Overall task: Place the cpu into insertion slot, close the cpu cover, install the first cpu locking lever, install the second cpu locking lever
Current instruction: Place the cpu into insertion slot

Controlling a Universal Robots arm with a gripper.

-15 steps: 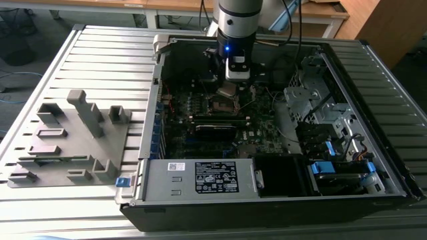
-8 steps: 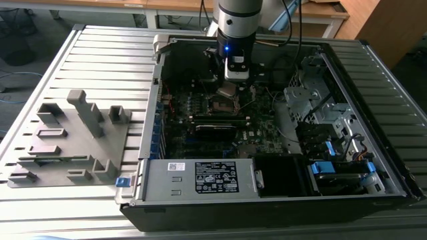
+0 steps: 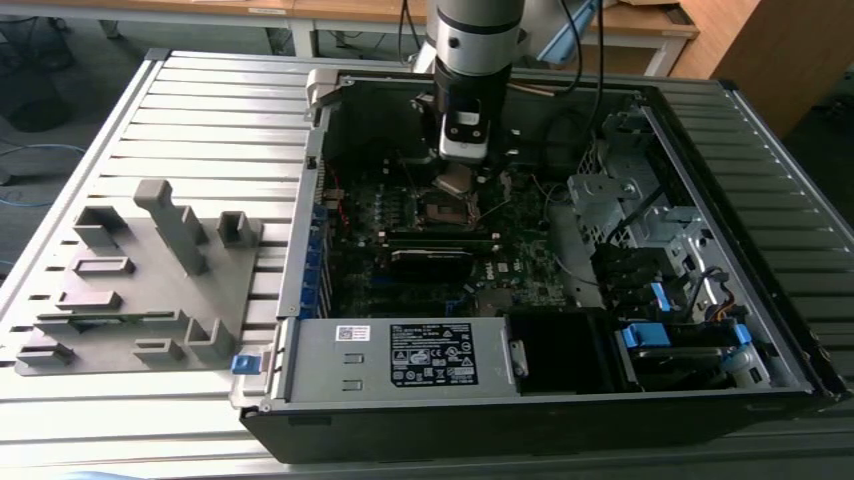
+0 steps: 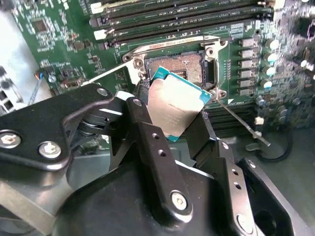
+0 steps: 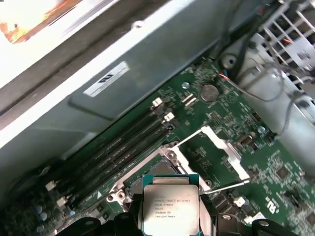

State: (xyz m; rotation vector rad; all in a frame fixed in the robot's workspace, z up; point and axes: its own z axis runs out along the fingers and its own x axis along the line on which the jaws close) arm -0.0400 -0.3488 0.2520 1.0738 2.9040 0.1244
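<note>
Your end effector (image 4: 174, 115) is clamped on the cpu (image 5: 170, 209), holding it tilted just above the insertion slot (image 4: 179, 68). The cpu cover (image 5: 226, 147) stands open beside the slot. You've got small print on the cpu's top, 1 white label on the power supply (image 3: 334, 365), 1 on the case wall (image 5: 106, 78).

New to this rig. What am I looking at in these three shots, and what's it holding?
One robot arm works over an open computer case that lies on a slatted metal table. The exterior view comes from a camera off the arm. Both wrist views come from cameras riding on the arm, aimed at the motherboard. The pincer is shut on the cpu, a small silver chip, held over the insertion slot and not seated. The cpu cover is swung open. A grey parts fixture sits at the exterior view's left.
</note>
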